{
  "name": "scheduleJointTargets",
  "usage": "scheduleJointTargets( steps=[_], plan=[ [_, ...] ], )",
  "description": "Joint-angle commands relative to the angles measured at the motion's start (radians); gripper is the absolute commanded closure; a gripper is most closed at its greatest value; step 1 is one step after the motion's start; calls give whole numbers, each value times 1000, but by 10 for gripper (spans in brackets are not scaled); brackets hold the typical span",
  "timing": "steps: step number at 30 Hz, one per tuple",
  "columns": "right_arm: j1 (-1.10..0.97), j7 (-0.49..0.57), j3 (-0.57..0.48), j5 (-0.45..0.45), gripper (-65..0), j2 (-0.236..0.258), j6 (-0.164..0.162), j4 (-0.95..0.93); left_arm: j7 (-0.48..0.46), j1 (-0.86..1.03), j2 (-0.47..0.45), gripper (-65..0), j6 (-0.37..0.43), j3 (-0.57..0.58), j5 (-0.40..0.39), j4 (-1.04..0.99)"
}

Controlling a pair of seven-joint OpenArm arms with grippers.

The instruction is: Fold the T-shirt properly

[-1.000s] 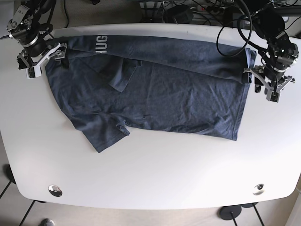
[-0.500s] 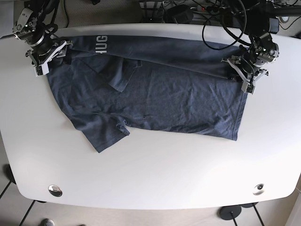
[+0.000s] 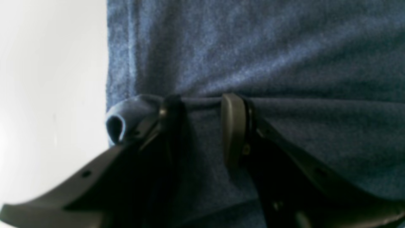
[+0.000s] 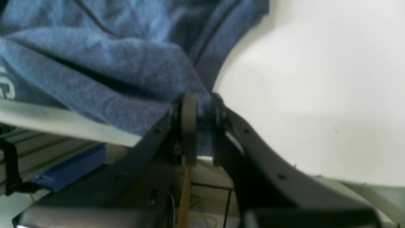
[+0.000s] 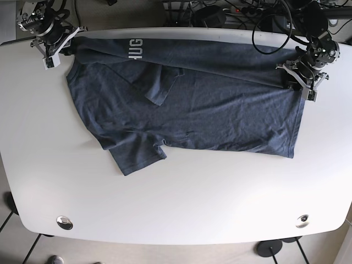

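A dark blue T-shirt (image 5: 192, 110) lies flat on the white table (image 5: 176, 209), its far edge folded over with white letters showing. One sleeve points to the front left. My right gripper (image 5: 56, 48) is at the shirt's far-left corner. In the right wrist view this gripper (image 4: 200, 126) is shut on a bunched edge of the shirt (image 4: 110, 63) at the table's far edge. My left gripper (image 5: 301, 80) is at the shirt's far-right corner. In the left wrist view it (image 3: 202, 126) rests part open on the fold line of the shirt (image 3: 253, 47), with cloth bulging beside one finger.
Cables and dark equipment (image 5: 220, 14) crowd the space behind the table's far edge. Two round metal fittings sit near the front corners (image 5: 65, 221) (image 5: 302, 221). A blue object (image 4: 69, 171) shows below the table edge in the right wrist view.
The whole shirt has slid to the right and toward the back. My right gripper moved back to the far-left corner; my left gripper moved right and slightly back, with the cloth.
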Motion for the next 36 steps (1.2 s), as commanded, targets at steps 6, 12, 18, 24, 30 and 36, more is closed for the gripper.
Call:
scheduleJointTargets(
  steps=[6,12,18,24,30,36],
  plan=[
    [-7,15,54,156,-311,17,2,23,46,8,-3,-196,10,-4,37,72],
    [196,13,-19,7,-590,23,2,-6,47,3,-2,-203,10,7,35,258],
    [516,19,-153,-180,-590,28,2,-242,47,-14,-8,-203,10,47,-2,330],
    [814,70,-196,-274,-590,45,2,-563,47,-68,-11,-203,10,42,1,302],
    [860,167,-308,-283,-590,42,2,-729,46,-80,-23,-203,10,41,52,282],
    [820,167,-312,-283,-284,-6,2,-729,46,-207,-31,-206,10,-22,54,189]
  ],
)
